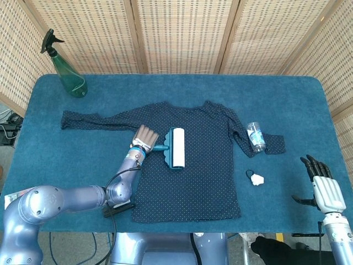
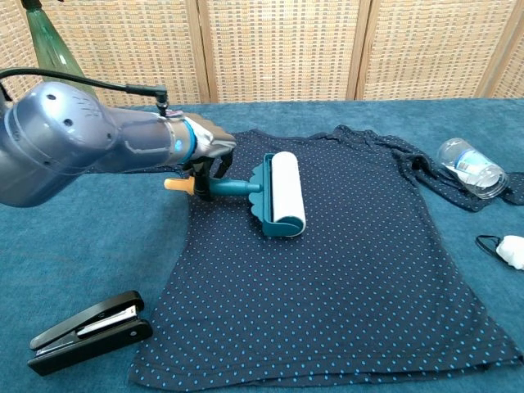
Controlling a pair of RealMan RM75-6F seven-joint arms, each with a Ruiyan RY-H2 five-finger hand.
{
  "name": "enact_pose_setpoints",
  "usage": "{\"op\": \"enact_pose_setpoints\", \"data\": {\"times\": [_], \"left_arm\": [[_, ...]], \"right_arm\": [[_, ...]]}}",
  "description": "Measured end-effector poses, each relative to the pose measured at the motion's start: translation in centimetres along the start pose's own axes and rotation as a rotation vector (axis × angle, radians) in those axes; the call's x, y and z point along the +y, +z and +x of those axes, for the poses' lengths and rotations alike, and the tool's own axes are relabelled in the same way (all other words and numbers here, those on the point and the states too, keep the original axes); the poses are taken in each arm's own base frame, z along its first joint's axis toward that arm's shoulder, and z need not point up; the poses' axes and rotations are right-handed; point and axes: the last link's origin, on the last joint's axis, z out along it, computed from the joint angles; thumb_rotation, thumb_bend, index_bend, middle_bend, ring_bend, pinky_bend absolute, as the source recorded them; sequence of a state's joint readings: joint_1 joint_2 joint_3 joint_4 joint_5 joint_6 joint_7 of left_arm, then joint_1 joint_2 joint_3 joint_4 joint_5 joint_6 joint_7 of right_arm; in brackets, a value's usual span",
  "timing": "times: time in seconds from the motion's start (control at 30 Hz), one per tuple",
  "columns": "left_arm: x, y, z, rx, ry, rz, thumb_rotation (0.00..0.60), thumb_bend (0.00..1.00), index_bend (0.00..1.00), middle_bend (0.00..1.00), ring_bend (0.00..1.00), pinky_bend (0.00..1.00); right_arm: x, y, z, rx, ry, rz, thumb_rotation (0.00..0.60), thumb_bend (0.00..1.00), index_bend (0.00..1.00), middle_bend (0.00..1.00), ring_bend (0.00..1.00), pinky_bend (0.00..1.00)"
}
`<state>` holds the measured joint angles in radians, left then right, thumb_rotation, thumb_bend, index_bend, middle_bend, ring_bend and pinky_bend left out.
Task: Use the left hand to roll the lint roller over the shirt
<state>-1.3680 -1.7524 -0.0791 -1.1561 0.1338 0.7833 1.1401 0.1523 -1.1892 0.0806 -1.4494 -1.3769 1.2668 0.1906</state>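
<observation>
Lint roller (image 1: 177, 147) on shirt (image 1: 193, 171); blue table (image 1: 182, 88); wicker screen (image 1: 182, 33) behind

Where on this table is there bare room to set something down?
Bare table runs along the far edge between the spray bottle and the right corner, and right of the shirt beyond the plastic cup. The near left is crowded: left arm, stapler.
</observation>
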Motion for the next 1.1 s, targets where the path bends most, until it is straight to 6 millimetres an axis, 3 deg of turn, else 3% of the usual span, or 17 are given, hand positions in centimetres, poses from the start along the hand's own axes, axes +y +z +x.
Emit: {"op": "enact_pose_setpoints", "data": {"times": [0.27, 0.6, 0.9, 1.1], "left_arm": [[-1.3, -0.6, -0.5, -0.007, 0.007, 0.017, 0.600, 0.44, 0.83, 0.84, 0.70, 0.65], [-6.4, -1.9, -3.5, -0.049, 0.002, 0.078, 0.600, 0.43, 0.83, 0.84, 0.70, 0.65], [-10.1, -2.9, -4.6, -0.056, -0.015, 0.114, 0.600, 0.43, 0.83, 0.84, 0.70, 0.65], [-9.3, -2.9, -4.5, -0.051, -0.014, 0.096, 0.600, 0.43, 0.83, 0.84, 0.70, 0.65]], "right_arm": [[-0.2, -0.2, -0.2, -0.003, -0.010, 0.007, 0.600, 0.10, 0.00, 0.00, 0.00, 0.00], [-0.9, -0.5, -0.5, -0.013, -0.022, 0.033, 0.600, 0.10, 0.00, 0.00, 0.00, 0.00], [-1.7, -0.7, -0.9, -0.026, -0.026, 0.060, 0.600, 0.10, 0.00, 0.00, 0.00, 0.00], [-1.7, -0.8, -0.8, -0.029, -0.022, 0.058, 0.600, 0.10, 0.00, 0.00, 0.00, 0.00]]}}
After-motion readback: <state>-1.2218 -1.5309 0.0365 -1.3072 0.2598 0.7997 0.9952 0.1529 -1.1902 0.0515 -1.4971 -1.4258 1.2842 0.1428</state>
